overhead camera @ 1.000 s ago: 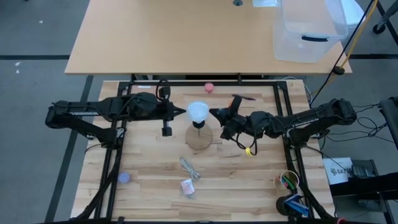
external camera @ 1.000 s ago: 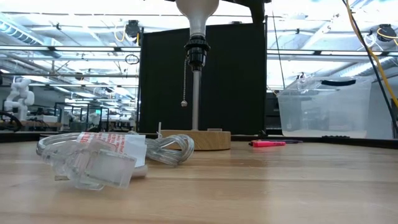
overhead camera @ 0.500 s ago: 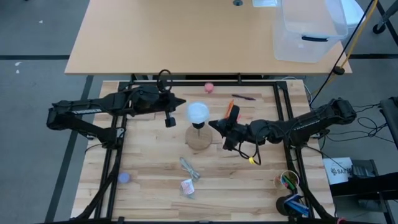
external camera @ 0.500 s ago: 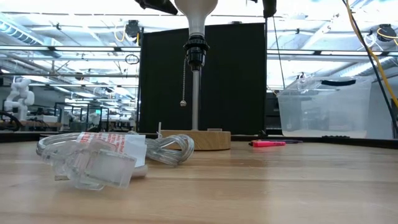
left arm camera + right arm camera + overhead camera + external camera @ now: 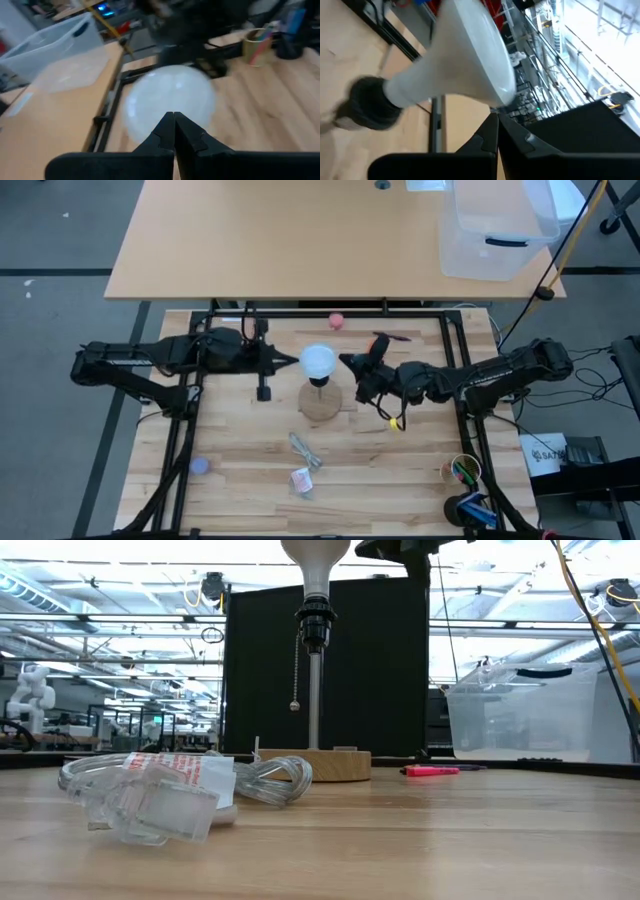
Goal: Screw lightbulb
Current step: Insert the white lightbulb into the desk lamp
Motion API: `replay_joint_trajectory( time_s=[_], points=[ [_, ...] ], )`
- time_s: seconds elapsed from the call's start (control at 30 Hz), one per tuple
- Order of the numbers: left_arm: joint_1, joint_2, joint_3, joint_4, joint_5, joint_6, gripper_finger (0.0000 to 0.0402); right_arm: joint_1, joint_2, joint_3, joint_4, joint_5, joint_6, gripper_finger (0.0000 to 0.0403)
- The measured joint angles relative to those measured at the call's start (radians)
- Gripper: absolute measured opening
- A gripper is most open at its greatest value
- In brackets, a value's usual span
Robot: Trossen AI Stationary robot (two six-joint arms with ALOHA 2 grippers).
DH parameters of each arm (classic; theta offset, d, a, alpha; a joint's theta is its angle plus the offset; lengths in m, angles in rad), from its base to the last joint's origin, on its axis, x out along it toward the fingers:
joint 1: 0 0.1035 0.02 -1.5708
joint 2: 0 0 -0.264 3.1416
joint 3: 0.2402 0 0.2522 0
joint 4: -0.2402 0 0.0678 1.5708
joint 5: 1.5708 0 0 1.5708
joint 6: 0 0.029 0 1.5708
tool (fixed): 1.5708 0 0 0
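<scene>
High view: white frosted lightbulb (image 5: pixel 319 361) sits in its socket; closed left end effector (image 5: pixel 296 360) at 9 o'clock, closed right end effector (image 5: pixel 343 361) at 3 o'clock.

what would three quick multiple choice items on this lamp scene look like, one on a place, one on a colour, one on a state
1. Where is the lightbulb?
A. lying flat on the table
B. seated in the socket on the wooden lamp base
C. inside the clear bin

2. What colour is the small ball at the table's far edge?
A. pink
B. green
C. black

3. How do both claws stand?
A. wide open
B. shut, flanking the bulb
C. holding pens

Answers: 1 B, the low view shows the bulb up in the socket. 2 A, the high view shows it pink. 3 B, the left claw and right claw have their fingers together.
</scene>
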State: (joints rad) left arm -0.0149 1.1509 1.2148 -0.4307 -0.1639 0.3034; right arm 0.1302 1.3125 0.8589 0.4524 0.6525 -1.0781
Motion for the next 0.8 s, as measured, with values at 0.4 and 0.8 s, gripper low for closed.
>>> replay_joint_trajectory(
  time_s=[0.4,0.8],
  points=[
    [0.024,0.039,0.000,-0.028,-0.028,-0.014,0.0000,-0.028,0.000,0.000,0.032,-0.077,-0.041,0.0000],
    [0.091,0.042,0.000,-0.045,-0.038,-0.013,0.0000,0.049,0.000,0.000,0.010,-0.094,-0.031,0.0000]
  ],
)
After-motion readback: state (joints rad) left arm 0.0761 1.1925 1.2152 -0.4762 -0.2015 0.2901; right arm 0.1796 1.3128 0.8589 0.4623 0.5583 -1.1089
